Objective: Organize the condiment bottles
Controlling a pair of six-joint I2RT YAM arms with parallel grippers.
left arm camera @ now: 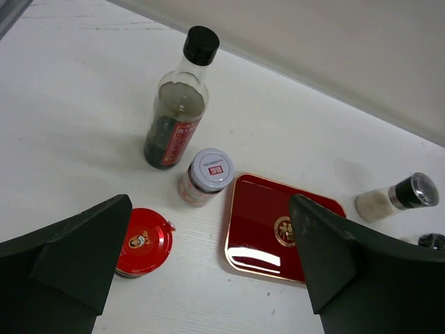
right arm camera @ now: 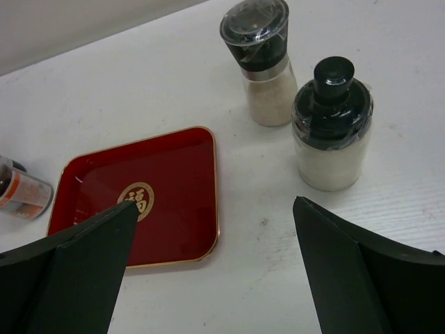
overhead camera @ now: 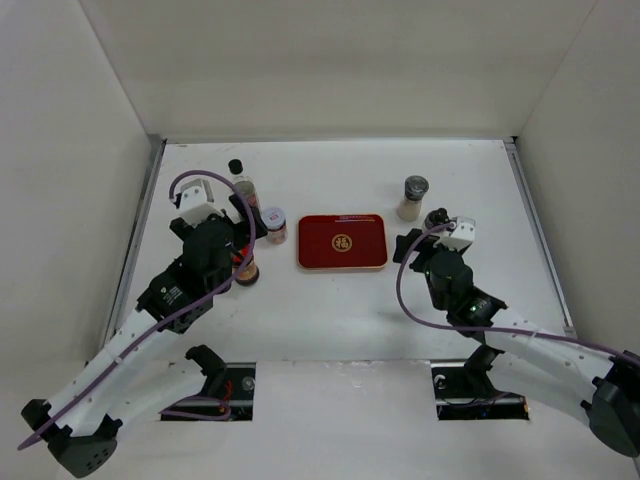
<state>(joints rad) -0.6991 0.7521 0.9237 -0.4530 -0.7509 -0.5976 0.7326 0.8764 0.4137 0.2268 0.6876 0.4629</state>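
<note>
Left gripper [left arm camera: 208,278]: spread wide and empty, above the left group of bottles.
Right gripper [right arm camera: 215,278]: spread wide and empty, just near of the short jar.
Tall bottle [left arm camera: 177,111]: upright at far left, well left of the tray [left arm camera: 278,233]. It looks like smooth glass, about half full of dark liquid, so probably the heaviest and easiest to tip. Best held on the labelled body, not the narrow neck.
Pale jar [left arm camera: 206,175]: upright between the tall bottle and the tray's left edge. It seems small and light; a pinch across the body under the lid should hold.
Red jar [left arm camera: 142,241]: nearest on the left, beside one finger of the left gripper. It is squat with a wide lid, so the sides below the lid are the likely hold.
Shaker [right arm camera: 263,62]: upright, far right of the tray, with a slick clear top and pale contents. The waist below the cap is the place to take it.
Short jar [right arm camera: 332,132]: just beside the shaker on its near side. It is probably rigid and slippery; grip mid-body, without knocking the shaker.
Tray: on the table [overhead camera: 330,310], between the two groups, with nothing on it.
</note>
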